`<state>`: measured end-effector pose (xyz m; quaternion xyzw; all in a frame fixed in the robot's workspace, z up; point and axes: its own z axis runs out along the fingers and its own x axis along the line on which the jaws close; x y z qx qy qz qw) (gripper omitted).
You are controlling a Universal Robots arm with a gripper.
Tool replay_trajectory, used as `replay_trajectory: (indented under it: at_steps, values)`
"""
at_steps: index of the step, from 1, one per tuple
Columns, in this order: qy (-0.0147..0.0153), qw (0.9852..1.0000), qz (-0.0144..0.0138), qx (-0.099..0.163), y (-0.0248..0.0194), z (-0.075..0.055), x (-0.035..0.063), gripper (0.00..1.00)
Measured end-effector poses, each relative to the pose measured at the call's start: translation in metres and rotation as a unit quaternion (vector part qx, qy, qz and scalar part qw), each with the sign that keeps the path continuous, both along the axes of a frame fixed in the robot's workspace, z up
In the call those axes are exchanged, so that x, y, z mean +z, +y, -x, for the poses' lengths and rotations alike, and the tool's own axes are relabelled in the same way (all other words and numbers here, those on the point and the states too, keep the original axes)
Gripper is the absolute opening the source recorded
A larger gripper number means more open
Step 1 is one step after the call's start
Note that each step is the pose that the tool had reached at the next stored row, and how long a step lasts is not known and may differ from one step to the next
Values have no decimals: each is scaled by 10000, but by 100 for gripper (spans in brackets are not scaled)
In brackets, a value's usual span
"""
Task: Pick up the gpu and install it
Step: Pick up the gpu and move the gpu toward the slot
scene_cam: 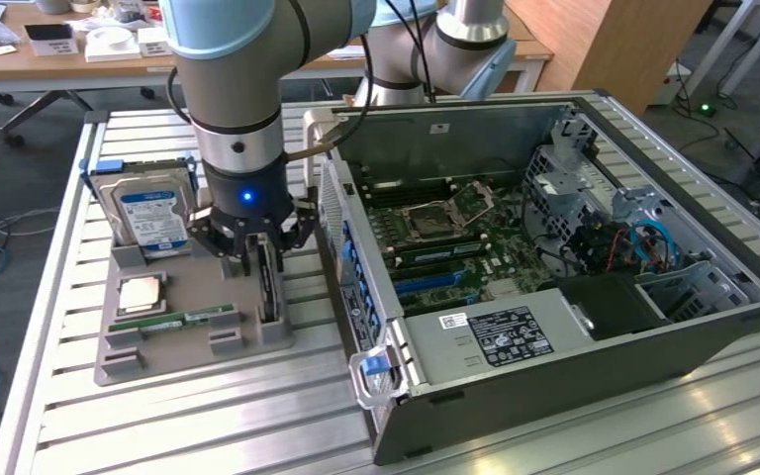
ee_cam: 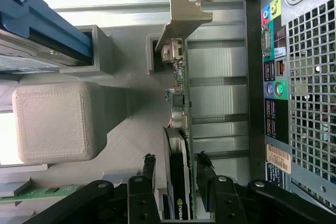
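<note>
Gpu [ee_cam: 178, 129] stands on edge in a slot of the grey holder [scene_cam: 155, 368], on the holder's side nearest the computer case [scene_cam: 525, 391]. Seen edge-on it is a thin green board with a dark face and small connectors along it. A silver bracket with a hooked tip sits at the end toward the hard drive [scene_cam: 153, 213].

My gripper [ee_cam: 176, 167] straddles the card near its other end, one finger on each side. The jaws are narrow, but a sliver of gap shows on both sides, so I hold nothing.

Around it:
- The hard drive, blue-labelled, stands upright at the holder's far end.
- A processor chip [scene_cam: 140, 293] lies flat on the holder, and a RAM stick [scene_cam: 175, 321] stands on edge in it.
- The case's rear panel, with ports and a vent grille, stands just beside the card.
- The case lies open on its side, motherboard exposed.
- Everything rests on a slatted metal table [scene_cam: 222, 435].
</note>
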<state>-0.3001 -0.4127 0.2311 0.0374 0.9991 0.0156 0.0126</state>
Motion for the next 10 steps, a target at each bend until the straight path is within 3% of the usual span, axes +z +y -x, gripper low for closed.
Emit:
replay_trajectory:
  at_steps: [3,4,10]
  values:
    - [0,10000,0,0,0,0,0,44]
    - [0,10000,0,0,0,0,0,36]
    - [-1,10000,0,0,0,-1,-1,36]
